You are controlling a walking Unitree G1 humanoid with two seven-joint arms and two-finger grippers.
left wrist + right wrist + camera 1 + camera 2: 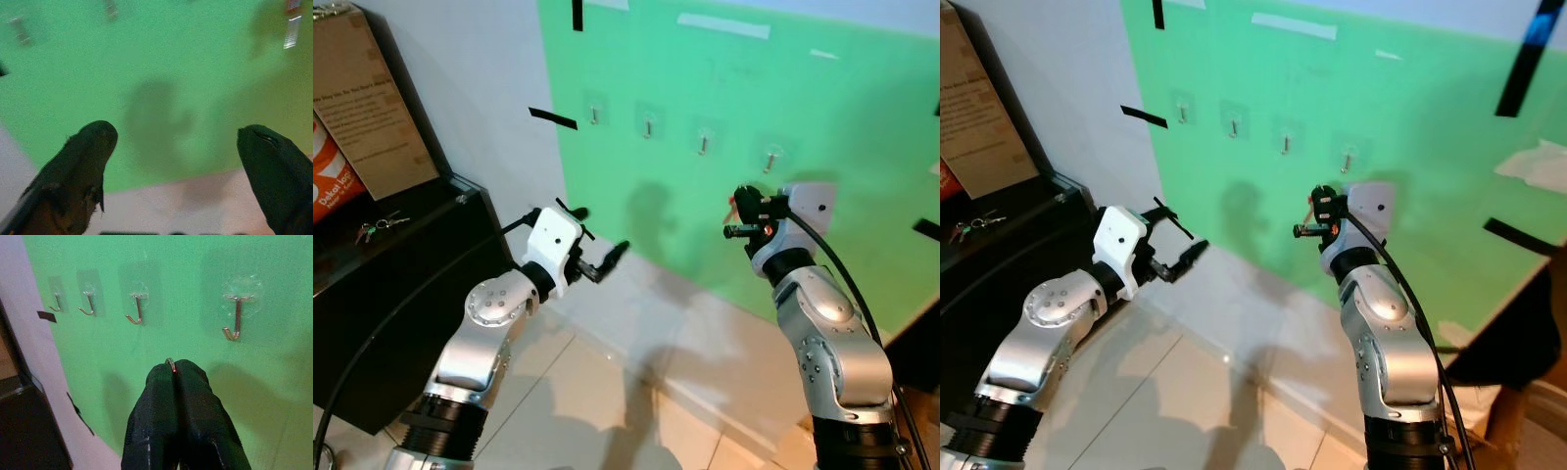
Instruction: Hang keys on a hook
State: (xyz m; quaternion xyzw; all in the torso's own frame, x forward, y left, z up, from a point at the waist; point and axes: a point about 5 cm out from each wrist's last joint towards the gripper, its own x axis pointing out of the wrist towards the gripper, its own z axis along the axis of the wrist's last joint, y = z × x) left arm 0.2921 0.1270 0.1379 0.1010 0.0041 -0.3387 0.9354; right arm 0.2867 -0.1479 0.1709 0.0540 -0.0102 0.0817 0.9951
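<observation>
My right gripper (pixel 175 369) is clamped on a key ring (pixel 169 361), raised near the rightmost hook (pixel 234 318) on the green wall (pixel 862 196); hanging remains. My left gripper (pixel 178 152) hangs spread and empty. More keys (pixel 374 228) lie on the far-left cabinet (pixel 401 264).

The two eye views look forward and down from the head at the green wall panel (pixel 783 147), from some way off; both share its row of hooks (pixel 703 140) and both arms; the left wrist view faces the panel's lower edge; the right wrist view looks close at the same hooks.
</observation>
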